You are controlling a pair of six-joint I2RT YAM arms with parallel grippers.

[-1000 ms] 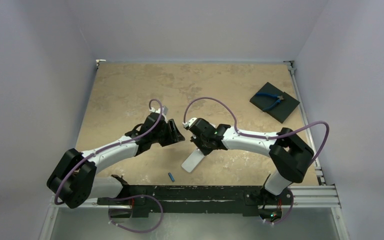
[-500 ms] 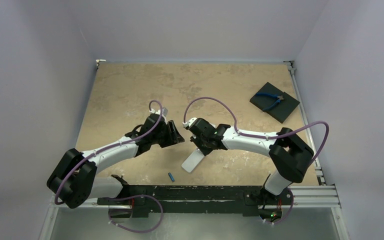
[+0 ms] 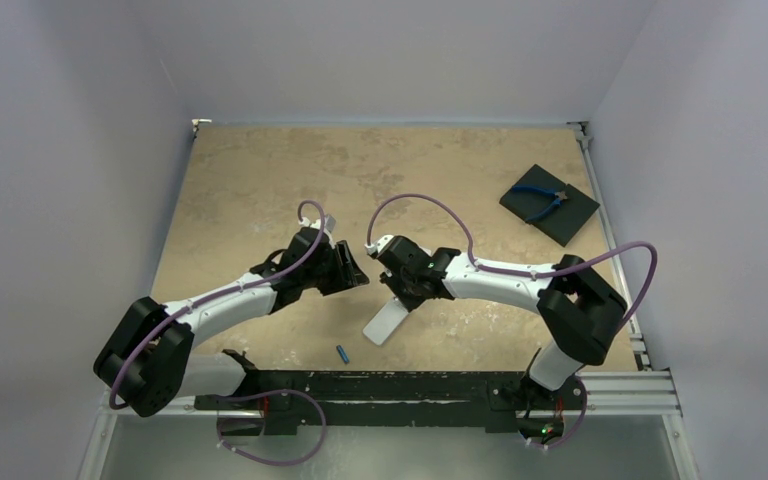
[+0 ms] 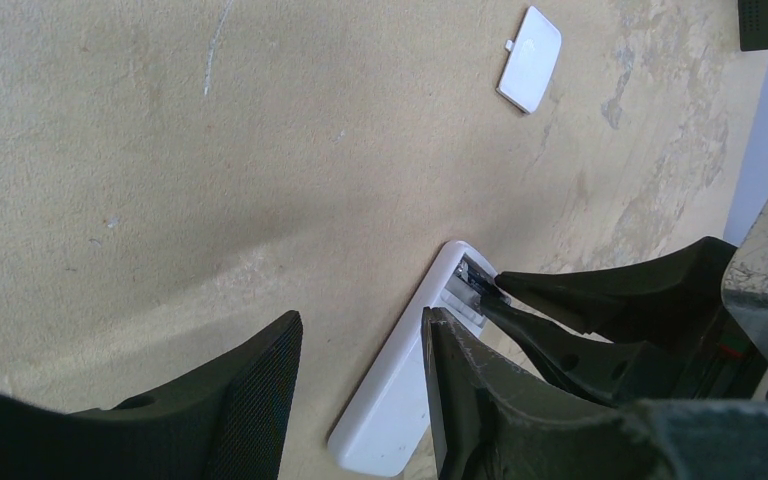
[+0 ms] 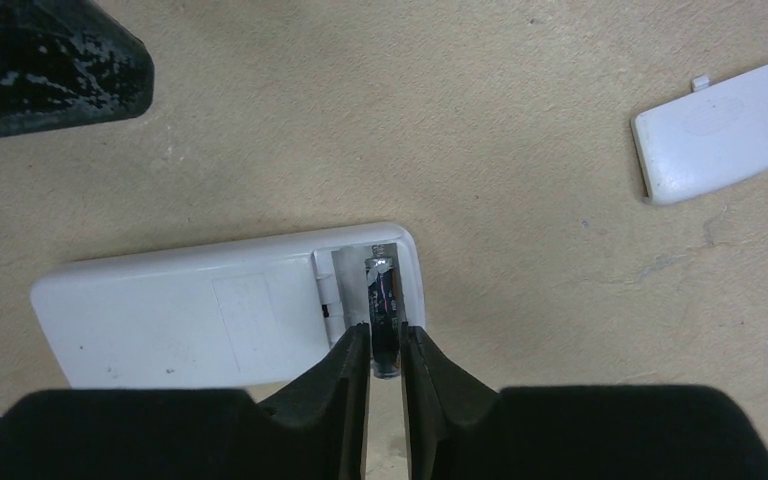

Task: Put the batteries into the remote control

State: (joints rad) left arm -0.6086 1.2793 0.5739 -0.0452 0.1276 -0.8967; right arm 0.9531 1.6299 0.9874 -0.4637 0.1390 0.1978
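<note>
The right claw (image 5: 385, 348) is nearly closed, its tips on either side of the dark battery (image 5: 384, 295). That battery sits in the open compartment at one end of the remote (image 5: 190, 320); whether the tips pinch it cannot be told. The remote lies back up on the table (image 3: 260, 180). The left claw (image 4: 360, 385) is half open and empty, just beside the remote. The blue battery (image 3: 342, 353) lies near the remote's other end, and the battery cover (image 5: 715, 130) lies apart beyond the compartment end.

Soft, even overhead light brightens the worktop (image 3: 260, 180); shadows under the arms (image 3: 500, 280) are faint. The top view is slightly grainy; wrist views are sharper, with a soft shadow beside the remote (image 4: 390, 420).
</note>
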